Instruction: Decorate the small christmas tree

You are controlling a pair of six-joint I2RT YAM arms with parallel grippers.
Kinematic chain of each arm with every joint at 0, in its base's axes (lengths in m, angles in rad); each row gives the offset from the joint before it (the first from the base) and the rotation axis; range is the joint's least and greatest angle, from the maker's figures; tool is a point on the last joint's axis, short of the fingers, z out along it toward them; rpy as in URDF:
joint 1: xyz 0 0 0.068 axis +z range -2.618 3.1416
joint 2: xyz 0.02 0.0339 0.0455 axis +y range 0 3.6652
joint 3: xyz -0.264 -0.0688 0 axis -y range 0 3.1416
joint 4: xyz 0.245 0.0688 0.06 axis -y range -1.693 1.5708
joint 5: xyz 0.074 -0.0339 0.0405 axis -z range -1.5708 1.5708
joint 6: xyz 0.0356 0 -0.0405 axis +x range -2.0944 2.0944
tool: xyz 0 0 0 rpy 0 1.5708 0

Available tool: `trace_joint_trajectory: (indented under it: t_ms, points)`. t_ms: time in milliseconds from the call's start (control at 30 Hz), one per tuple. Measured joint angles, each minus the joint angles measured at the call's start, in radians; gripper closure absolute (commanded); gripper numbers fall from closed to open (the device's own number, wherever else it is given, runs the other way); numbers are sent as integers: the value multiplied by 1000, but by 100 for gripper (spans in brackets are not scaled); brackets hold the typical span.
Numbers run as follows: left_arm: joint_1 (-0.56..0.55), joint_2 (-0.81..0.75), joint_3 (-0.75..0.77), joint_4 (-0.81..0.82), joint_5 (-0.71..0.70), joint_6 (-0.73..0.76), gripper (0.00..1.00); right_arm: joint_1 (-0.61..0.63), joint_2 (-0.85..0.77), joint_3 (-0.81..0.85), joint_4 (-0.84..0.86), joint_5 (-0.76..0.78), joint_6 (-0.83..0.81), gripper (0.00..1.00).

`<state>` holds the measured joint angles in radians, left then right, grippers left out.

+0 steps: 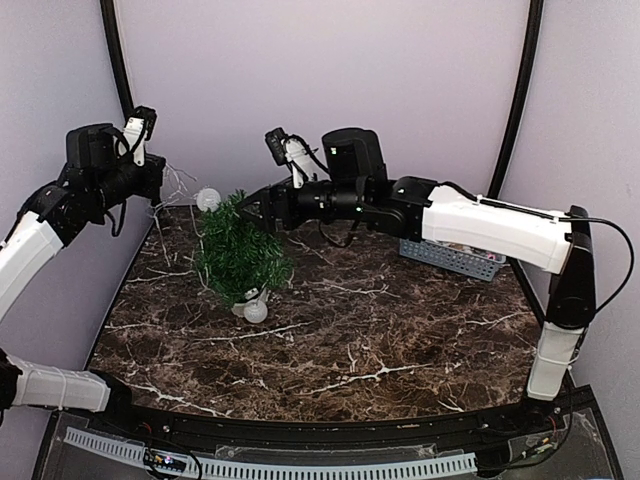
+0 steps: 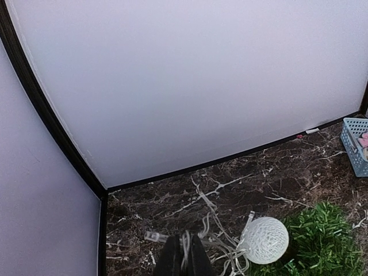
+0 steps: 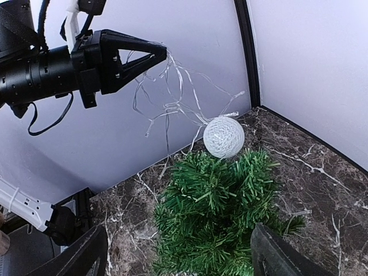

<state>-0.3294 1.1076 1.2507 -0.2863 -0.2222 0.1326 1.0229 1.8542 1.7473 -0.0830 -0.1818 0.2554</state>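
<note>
The small christmas tree [image 1: 240, 255] stands at the back left of the marble table. It also shows in the right wrist view [image 3: 218, 218] and the left wrist view [image 2: 322, 244]. My left gripper [image 1: 162, 188] is shut on a string of clear light wires [image 2: 221, 244], held up left of the tree; it also shows in the right wrist view [image 3: 155, 54]. A white woven ball [image 1: 207, 199] on the string hangs at the treetop [image 3: 224, 137] [image 2: 264, 240]. A second white ball [image 1: 256, 311] lies by the tree's base. My right gripper [image 1: 250, 203] is wide open and empty, with the treetop between its fingers [image 3: 287, 253].
A blue-grey basket [image 1: 450, 258] stands at the back right under my right arm; it also shows in the left wrist view [image 2: 356, 144]. The pale back wall and a black corner post are close behind the tree.
</note>
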Motion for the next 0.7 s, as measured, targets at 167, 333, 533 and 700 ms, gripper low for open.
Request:
trace_joint_trajectory:
  t_ms: [167, 333, 533, 700]
  points:
    - [0, -72, -14, -101, 30, -95, 99, 0, 0, -24, 14, -1, 1, 13]
    - [0, -176, -66, -270, 108, -247, 88, 0, -8, -86, 15, 0, 6, 13]
    - [0, -244, -169, -439, 248, -380, 65, 0, -68, -165, 16, 3, 15, 13]
    - [0, -272, -249, -513, 269, -460, 72, 0, -115, -199, 34, 3, 24, 13]
